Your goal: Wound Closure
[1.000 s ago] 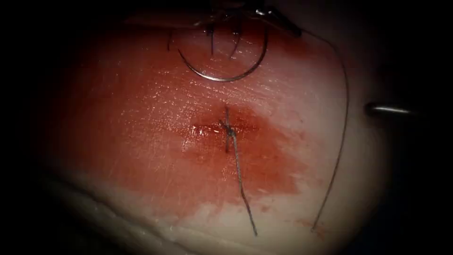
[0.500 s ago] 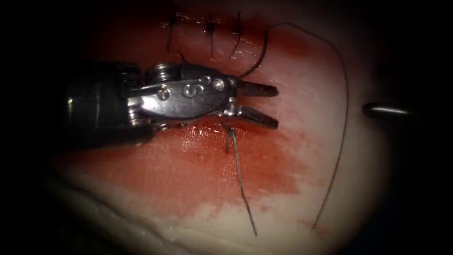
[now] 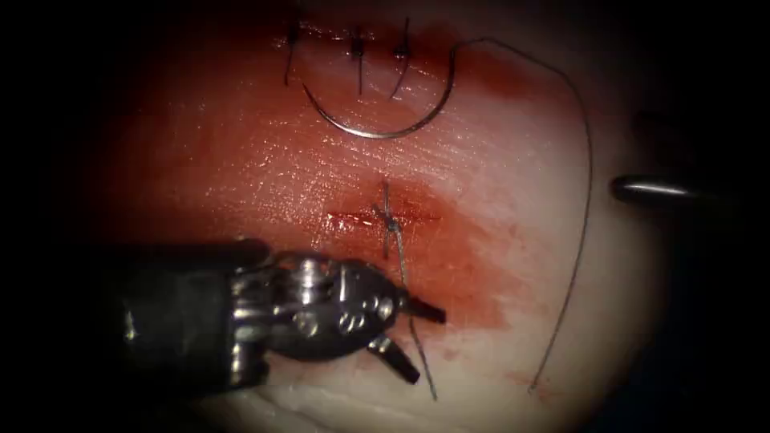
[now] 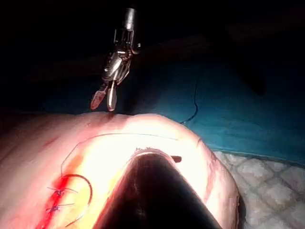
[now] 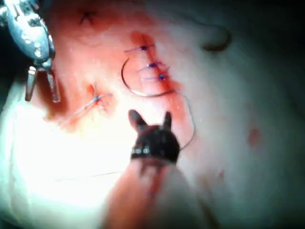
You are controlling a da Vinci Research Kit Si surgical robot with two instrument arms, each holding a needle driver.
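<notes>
The curved needle [image 3: 377, 132] lies free on the tissue [image 3: 241, 160], just below a row of three stitches [image 3: 357, 48], and is not in the tissue. Its thread [image 3: 589, 184] arcs right and runs down to a loose end. A knotted stitch [image 3: 391, 224] crosses the small central cut, and its tail [image 3: 421, 357] trails downward. My left tool [image 3: 415, 337] comes in low from the left, open, one jaw on each side of that tail, holding nothing. The right tool [image 3: 642, 190] waits off the tissue's right edge; its open, empty jaws show in the right wrist view [image 5: 151, 118].
Red fluid [image 3: 457, 281] stains the tissue around the central cut. In the left wrist view the right tool [image 4: 102, 104] hangs above the tissue's far edge, with blue drape [image 4: 248, 109] behind. The left tool [image 5: 42, 93] appears in the right wrist view beside the knotted stitch [image 5: 95, 98].
The left tool has dropped from over the central cut to the lower left, beside the knot's tail. The needle, half covered before, now lies in full sight. The right tool has barely moved.
</notes>
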